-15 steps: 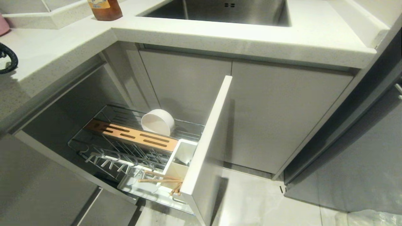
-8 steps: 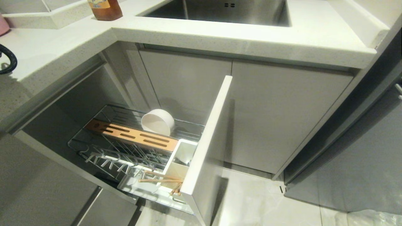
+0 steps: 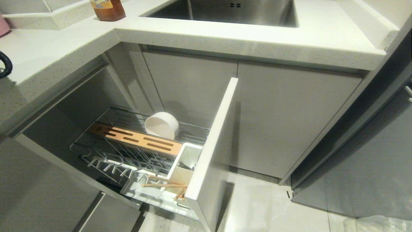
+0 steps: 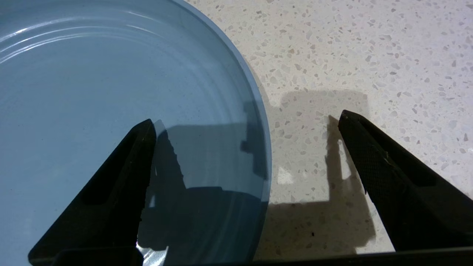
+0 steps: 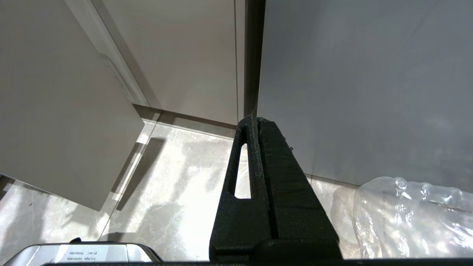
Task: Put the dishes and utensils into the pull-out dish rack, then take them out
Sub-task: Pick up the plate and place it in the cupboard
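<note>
- Your left end effector (image 4: 244,122) is spread wide, grasping nothing, straddling the rim of the blue plate (image 4: 111,81) on the speckled worktop (image 4: 351,55).
- Your right end effector (image 5: 255,123) is clenched, empty, above the floor.
- The bowl (image 3: 161,125) and chopsticks (image 3: 162,183) sit in the pull-out dish rack (image 3: 128,154).

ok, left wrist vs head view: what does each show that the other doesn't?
Left wrist only: the light-blue plate lying on the speckled countertop, with the left gripper over its rim, jaws wide open, one inside the rim and one outside.

Head only: the pull-out dish rack holding the cream bowl on its side and the chopsticks in the utensil box; sink; bottle.

Shared: the countertop.
</note>
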